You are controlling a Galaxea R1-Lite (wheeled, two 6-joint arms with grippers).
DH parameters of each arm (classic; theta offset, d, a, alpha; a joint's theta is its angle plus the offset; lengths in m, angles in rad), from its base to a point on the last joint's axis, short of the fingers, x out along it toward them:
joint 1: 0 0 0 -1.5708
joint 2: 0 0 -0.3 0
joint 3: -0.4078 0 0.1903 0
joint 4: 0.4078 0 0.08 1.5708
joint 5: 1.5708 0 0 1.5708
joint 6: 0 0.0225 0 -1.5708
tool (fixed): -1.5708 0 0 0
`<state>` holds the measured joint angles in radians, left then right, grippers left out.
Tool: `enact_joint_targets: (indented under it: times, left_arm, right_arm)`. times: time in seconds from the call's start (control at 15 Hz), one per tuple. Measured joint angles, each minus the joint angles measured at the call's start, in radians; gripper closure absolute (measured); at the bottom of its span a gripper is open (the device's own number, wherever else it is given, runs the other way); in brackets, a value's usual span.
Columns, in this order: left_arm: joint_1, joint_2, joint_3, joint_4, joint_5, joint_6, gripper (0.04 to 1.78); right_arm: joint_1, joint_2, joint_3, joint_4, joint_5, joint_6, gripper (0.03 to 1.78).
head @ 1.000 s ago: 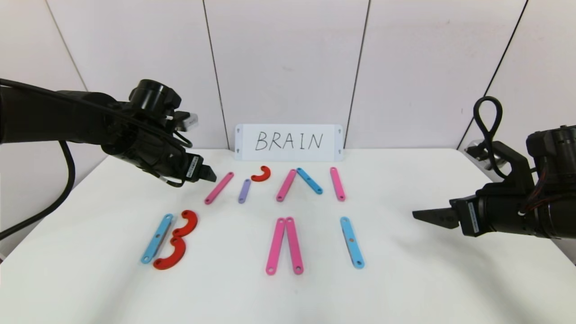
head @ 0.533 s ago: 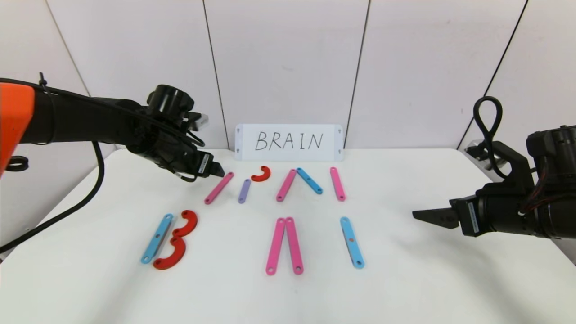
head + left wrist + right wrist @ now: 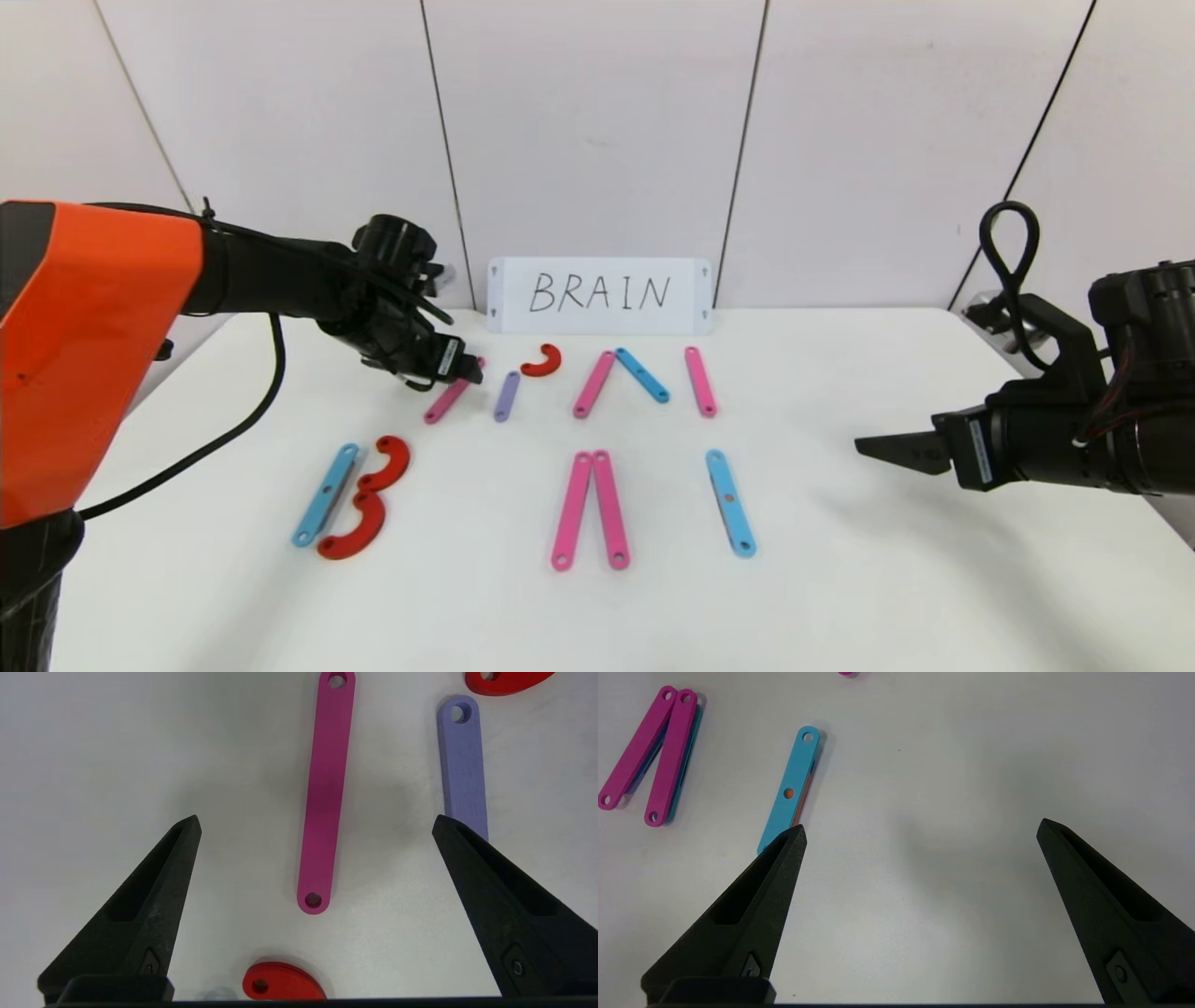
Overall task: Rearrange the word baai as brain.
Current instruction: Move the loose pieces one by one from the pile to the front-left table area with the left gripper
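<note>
Although a blue-and-red B (image 3: 350, 497) lies well in front of the white card (image 3: 599, 295), the word looks only partly built: R and N are still loose pieces. The left gripper (image 3: 464, 371) hovers wide open and empty over a pink bar (image 3: 323, 794) just before the card; the right gripper (image 3: 887, 449) hangs open, idle.

Your left end effector (image 3: 464, 371) reaches forward over the far left of the counter (image 3: 840, 579), fingers spread wide, while your right end effector (image 3: 873, 448) hangs low, jaws equally apart.
</note>
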<state>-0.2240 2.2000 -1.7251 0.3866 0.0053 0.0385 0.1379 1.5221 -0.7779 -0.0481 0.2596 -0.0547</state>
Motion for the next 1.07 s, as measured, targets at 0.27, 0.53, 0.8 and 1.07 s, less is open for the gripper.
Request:
enact_joint_targets:
  times: [0.27, 0.53, 0.8, 1.07]
  left_arm:
    - [0.000, 0.034, -0.006, -0.001, 0.000, -0.001, 0.09]
    - [0.001, 0.046, -0.008, -0.001, 0.000, -0.003, 0.09]
    - [0.001, 0.049, -0.008, 0.001, 0.000, -0.004, 0.09]
    - [0.001, 0.052, -0.008, 0.000, -0.001, -0.004, 0.09]
  right_arm:
    - [0.000, 0.003, 0.006, -0.025, -0.004, 0.001, 0.08]
    - [-0.002, 0.013, 0.001, -0.031, -0.009, 0.007, 0.08]
    - [-0.002, 0.016, 0.000, -0.031, -0.007, 0.009, 0.08]
    - [-0.002, 0.016, 0.001, -0.031, -0.007, 0.006, 0.08]
